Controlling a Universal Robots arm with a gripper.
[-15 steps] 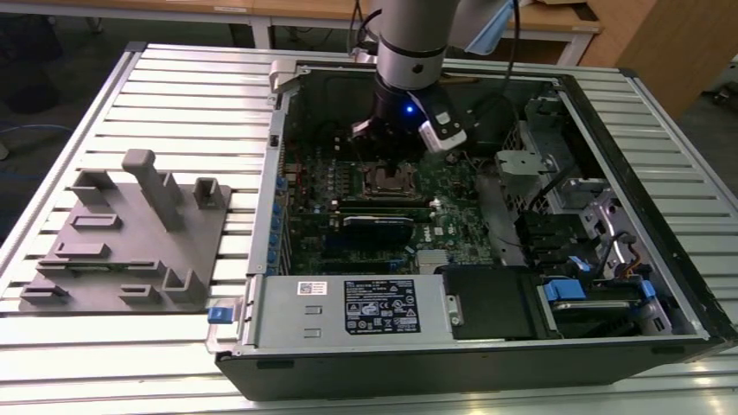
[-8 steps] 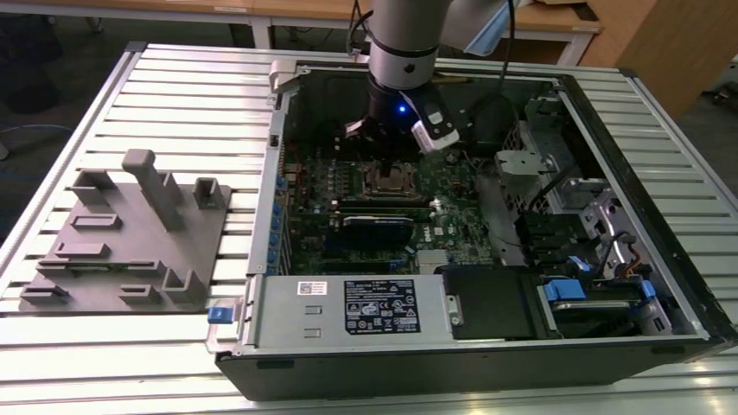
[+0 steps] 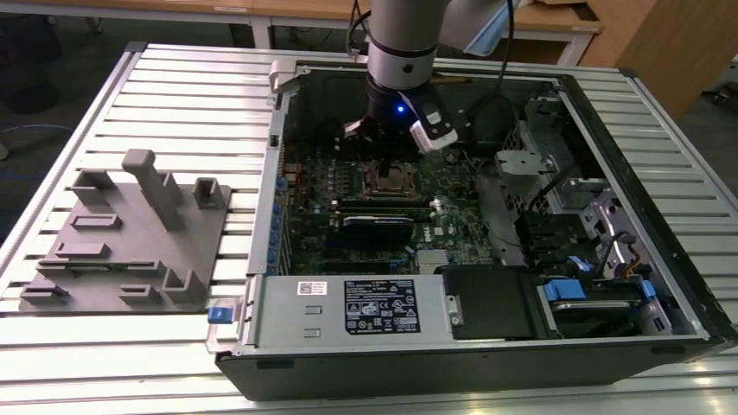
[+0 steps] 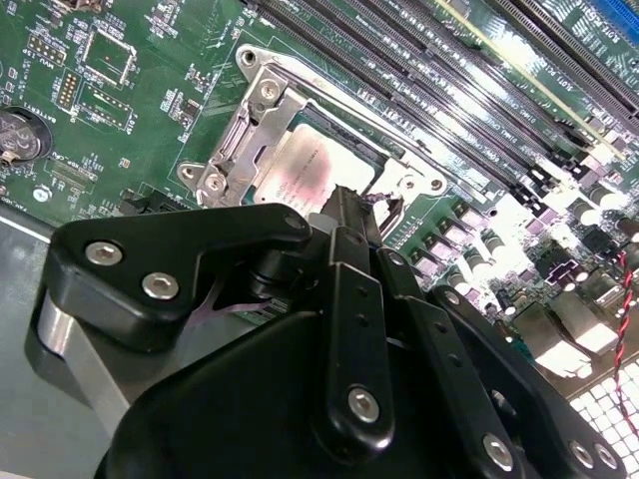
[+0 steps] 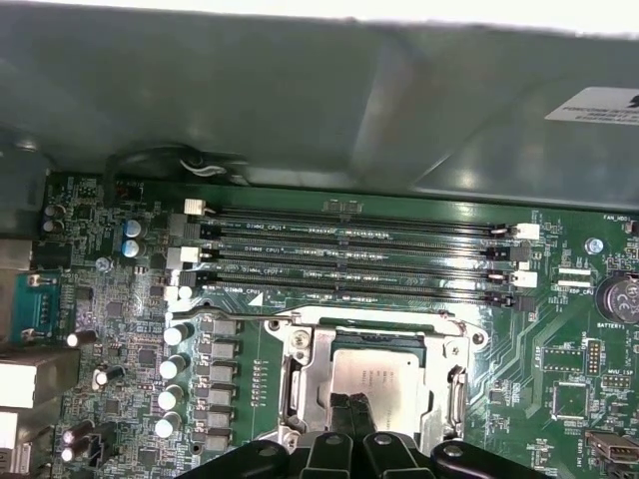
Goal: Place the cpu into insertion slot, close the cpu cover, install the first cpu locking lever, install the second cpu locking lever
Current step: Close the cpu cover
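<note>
In the exterior view, a grey fixture (image 3: 116, 242) sat at the left on the slatted table (image 3: 69, 363). To its right lay the open case (image 3: 461, 376) with the green board (image 3: 461, 216) inside. The arm (image 3: 403, 43) hung over the far middle of the board, just above the cpu (image 3: 389, 182). Farther right, drive bays with blue tabs (image 3: 571, 290) filled the case's end.

In the first wrist view, capacitors (image 5: 172, 369) stood in a column at the left, then came the slot (image 5: 379, 344) with the cpu lying flat in it. The long memory slots (image 5: 349, 249) ran beyond it. The cover (image 5: 300, 374) lay down around the chip, and its frame bordered the silver top.

The gripper (image 5: 352, 411) was clenched, fingertips pressed together with nothing seen between them, poised at one edge of the cpu. In the second wrist view, the bent wire end of a lever (image 4: 387, 205) sat just beside the gripper's tips. Whether they touched it could not be told.
</note>
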